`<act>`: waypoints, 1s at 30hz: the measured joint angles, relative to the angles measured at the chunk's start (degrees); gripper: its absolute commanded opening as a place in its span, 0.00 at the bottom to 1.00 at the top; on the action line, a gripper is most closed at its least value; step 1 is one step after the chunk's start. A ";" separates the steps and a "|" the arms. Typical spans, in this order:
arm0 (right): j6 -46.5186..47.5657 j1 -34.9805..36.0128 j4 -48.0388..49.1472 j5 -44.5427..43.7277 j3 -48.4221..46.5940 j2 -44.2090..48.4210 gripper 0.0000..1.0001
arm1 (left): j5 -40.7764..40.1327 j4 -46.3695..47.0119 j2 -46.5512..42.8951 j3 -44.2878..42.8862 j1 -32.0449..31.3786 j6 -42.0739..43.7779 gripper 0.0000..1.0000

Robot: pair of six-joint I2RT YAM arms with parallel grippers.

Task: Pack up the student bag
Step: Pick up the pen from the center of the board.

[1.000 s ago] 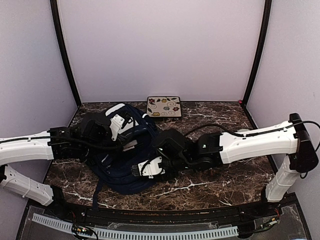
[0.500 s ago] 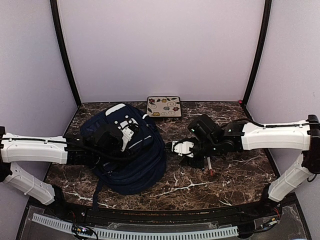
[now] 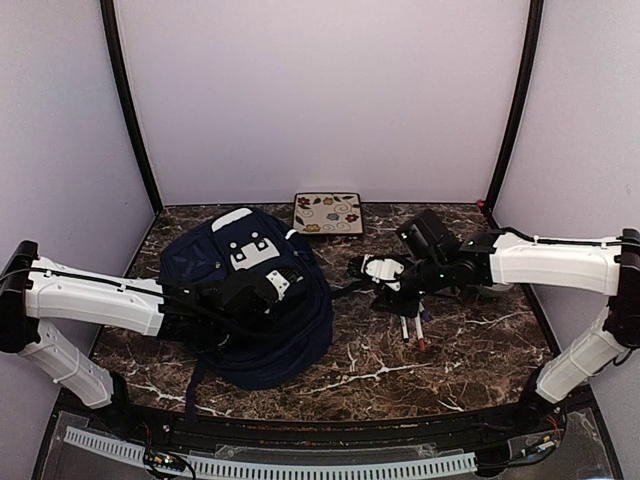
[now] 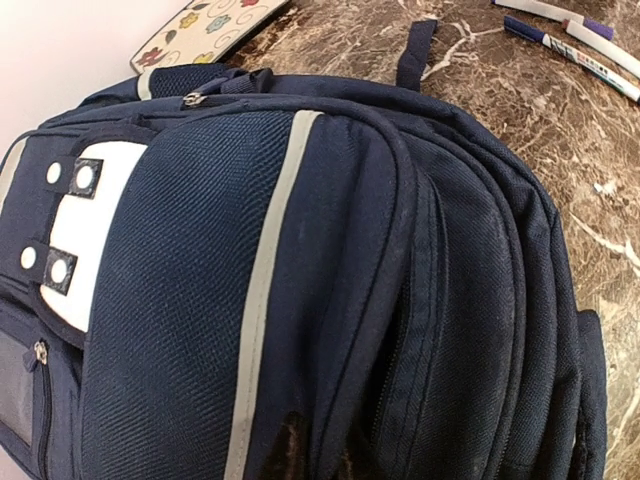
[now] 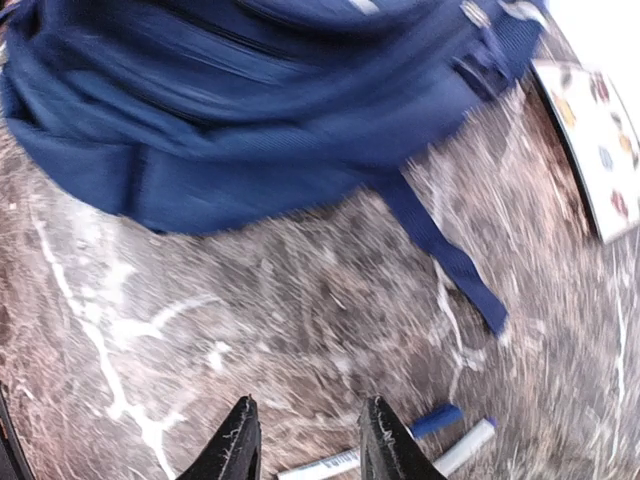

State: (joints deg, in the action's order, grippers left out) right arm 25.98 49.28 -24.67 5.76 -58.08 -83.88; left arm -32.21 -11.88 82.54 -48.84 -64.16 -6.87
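The student bag [image 3: 265,350] lies front-left on the counter [image 3: 460,365], with the left claw [image 3: 272,285] over it, its grip impossible to tell. The right claw [image 5: 310,445], prongs apart and empty, has swung off the bag to hover over markers [image 5: 437,420], probably next in. A patterned board [image 3: 327,213] sits at the back.

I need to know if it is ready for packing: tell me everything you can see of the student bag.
The student bag is a large navy woven-fabric backpack lying front-up on the marble table, left of centre. It has a white patch with studded tabs, a pale stripe along the front pocket, and an open zip beside that pocket. One strap trails right across the table. The left claw sits against its upper face.
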 measured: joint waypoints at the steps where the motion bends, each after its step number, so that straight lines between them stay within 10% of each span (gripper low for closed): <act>1: -0.28 -1.66 -0.35 0.57 -0.07 0.00 0.35 | -0.48 -0.22 -0.39 -0.20 -0.02 0.11 0.03; 15: -3.85 -26.16 -15.19 0.81 -8.98 -15.50 0.35 | -2.64 -2.29 -10.82 -0.52 0.17 1.11 0.00; 30: -6.82 -27.10 -19.17 1.73 -16.04 -23.21 0.36 | -2.10 -2.75 -12.31 -1.33 0.20 1.70 0.00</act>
State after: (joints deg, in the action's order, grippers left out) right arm 19.16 22.17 -43.83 7.49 -74.13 -107.09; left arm -34.30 -14.63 70.24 -50.17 -63.96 -5.17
